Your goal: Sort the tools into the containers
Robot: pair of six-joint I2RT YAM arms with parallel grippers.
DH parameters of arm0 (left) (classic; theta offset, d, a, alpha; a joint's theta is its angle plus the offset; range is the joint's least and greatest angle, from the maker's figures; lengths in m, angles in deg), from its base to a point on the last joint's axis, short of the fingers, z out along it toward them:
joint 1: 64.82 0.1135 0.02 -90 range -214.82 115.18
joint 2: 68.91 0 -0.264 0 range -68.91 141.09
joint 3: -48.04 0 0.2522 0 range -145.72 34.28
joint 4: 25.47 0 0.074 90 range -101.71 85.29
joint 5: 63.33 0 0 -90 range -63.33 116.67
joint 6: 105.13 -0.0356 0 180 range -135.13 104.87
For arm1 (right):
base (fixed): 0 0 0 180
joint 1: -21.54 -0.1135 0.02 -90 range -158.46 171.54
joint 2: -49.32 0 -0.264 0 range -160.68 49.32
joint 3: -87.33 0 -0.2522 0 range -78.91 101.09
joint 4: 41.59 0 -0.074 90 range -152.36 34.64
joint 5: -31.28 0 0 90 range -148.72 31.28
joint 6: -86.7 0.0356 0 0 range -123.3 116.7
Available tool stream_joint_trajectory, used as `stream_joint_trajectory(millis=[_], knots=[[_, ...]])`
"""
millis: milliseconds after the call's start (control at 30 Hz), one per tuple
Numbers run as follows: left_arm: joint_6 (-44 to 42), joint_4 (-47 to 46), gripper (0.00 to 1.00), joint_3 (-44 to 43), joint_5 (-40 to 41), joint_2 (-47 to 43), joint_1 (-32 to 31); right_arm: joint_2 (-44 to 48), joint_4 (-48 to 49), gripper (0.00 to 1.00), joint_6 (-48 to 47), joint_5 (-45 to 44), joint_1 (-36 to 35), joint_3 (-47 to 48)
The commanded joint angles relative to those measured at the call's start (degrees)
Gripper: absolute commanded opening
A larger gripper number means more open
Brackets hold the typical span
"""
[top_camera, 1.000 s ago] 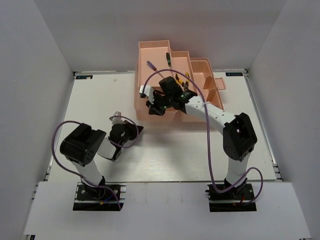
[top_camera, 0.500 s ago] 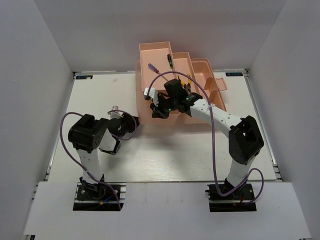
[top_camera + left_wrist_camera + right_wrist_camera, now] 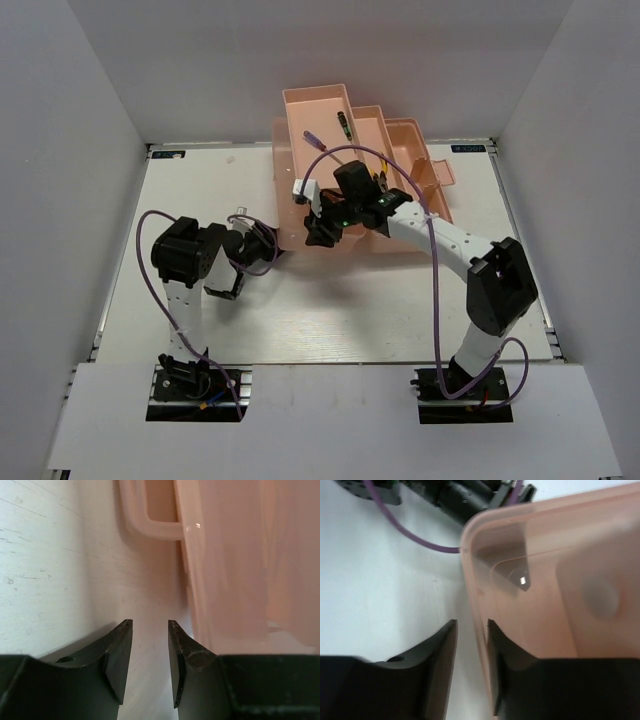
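The pink toolbox [image 3: 400,215] stands at the back centre with its stepped trays spread open. A purple-handled screwdriver [image 3: 313,139] and a dark green one [image 3: 343,125] lie in the upper trays. Yellow-and-black pliers [image 3: 378,176] lie in a lower one. My right gripper [image 3: 318,238] is at the box's front left corner. In the right wrist view its jaws [image 3: 471,622] are slightly apart astride the box wall [image 3: 475,600], with a gap on the outer side. My left gripper [image 3: 272,244] [image 3: 150,622] is open and empty on the table beside the box wall [image 3: 225,580].
A pink lid handle [image 3: 150,525] juts from the box just ahead of my left gripper. My left arm and its purple cable [image 3: 415,532] lie close to the box corner. The white table [image 3: 330,300] runs to raised walls on the left, right and back.
My left gripper has moved right toward the toolbox's left side. My right gripper has moved level to the box's front left corner. The box and trays have shifted slightly.
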Motion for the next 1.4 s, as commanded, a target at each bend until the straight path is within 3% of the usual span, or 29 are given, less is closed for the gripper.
stream_joint_trajectory(millis=[0,100,133,400,533,567,633,667,700,867,1000,1033,1067,1233,1367], knots=[[0.15,-18.0,0.47,-1.54,-2.34,-2.72,0.46,4.28,0.57,0.48,1.07,6.81,-1.84,-0.46],[0.15,-16.95,0.47,-2.07,-2.86,-3.26,0.98,5.85,-0.31,0.66,-0.42,6.54,-1.84,-1.78],[0.15,-16.94,0.47,-2.07,-2.87,-3.26,0.98,6.12,-0.83,0.79,-0.77,6.54,-1.84,-1.95],[-0.9,-13.78,0.47,-2.6,-3.4,-4.31,1.51,10.16,-3.3,0.81,-2.01,7.77,-1.84,-5.29],[-0.9,-12.63,0.47,-3.12,-3.4,-4.84,1.51,11.74,-5.58,0.61,-1.22,8.74,-1.92,-4.94],[-0.9,-12.02,0.47,-3.12,-3.4,-5.36,2.03,12.01,-6.46,0.45,-0.87,9.17,-2.01,-4.94],[-1.43,-11.32,0.47,-3.12,-3.4,-5.36,2.04,12.88,-6.29,0.24,0.53,9.71,-1.84,-5.47],[-1.43,-11.32,0.47,-3.12,-3.4,-5.36,2.04,12.97,-6.29,0.05,1.15,9.62,-1.92,-5.91],[-1.43,-11.32,0.47,-3.12,-3.4,-5.89,2.04,13.32,-5.59,0.0,2.2,9.62,-2.1,-6.34],[-1.43,-8.6,0.47,-3.65,-3.4,-6.95,2.04,14.55,-7.95,0.0,4.77,13.9,-2.1,-5.3],[-2.48,-6.23,0.47,-4.79,-3.4,-8.18,2.57,15.96,-16.2,0.0,0.38,21.03,-1.84,-1.0],[-2.48,-6.22,0.47,-4.79,-3.4,-8.7,2.57,16.49,-20.83,0.0,-1.46,21.57,-1.84,3.88],[-3.01,-4.91,0.47,-5.32,-3.4,-8.7,2.57,16.84,-25.58,0.0,-6.7,20.44,-1.84,5.85],[-4.24,-2.09,0.47,-5.85,-3.4,-11.86,2.57,17.63,-32.99,0.04,-8.41,12.09,-0.78,19.3],[-4.77,0.45,0.47,-6.38,-3.4,-13.18,3.09,19.12,-30.4,0.05,-7.12,3.23,-0.43,20.82]])
